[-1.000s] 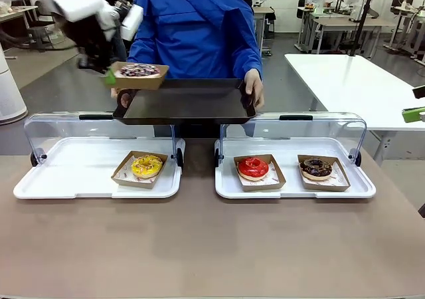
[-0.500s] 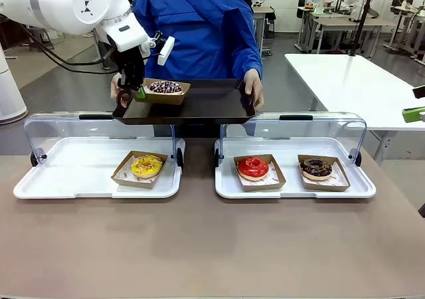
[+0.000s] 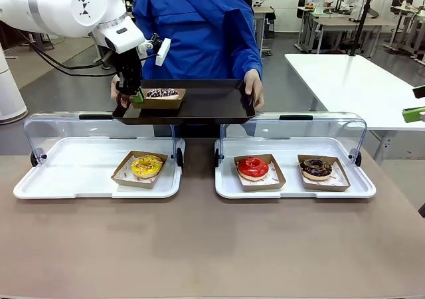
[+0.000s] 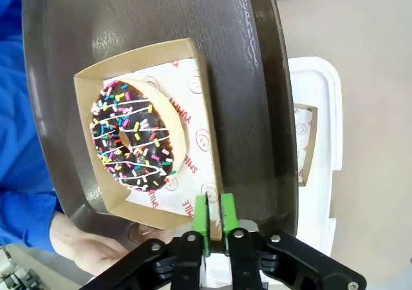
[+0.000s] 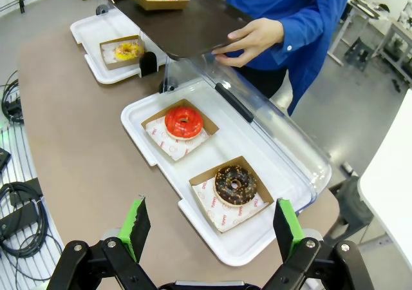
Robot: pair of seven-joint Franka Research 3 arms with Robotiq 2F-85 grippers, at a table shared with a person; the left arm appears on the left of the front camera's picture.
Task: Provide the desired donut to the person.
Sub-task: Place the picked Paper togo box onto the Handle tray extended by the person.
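Brown tray (image 3: 206, 99) bears donut box (image 3: 159, 102) | left pincer (image 4: 214, 207) narrow, pinching box rim | right pincer (image 5: 210, 205) wide, empty

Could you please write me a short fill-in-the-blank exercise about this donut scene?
1. The sprinkled donut, in its box, rests on the person's dark brown ____.
2. The left tool pinches that box's wall; the right tool stands ____.
3. The left white case holds one donut, iced ____.
4. The right white case holds ____ donuts.
Missing words: tray, open, yellow, two.
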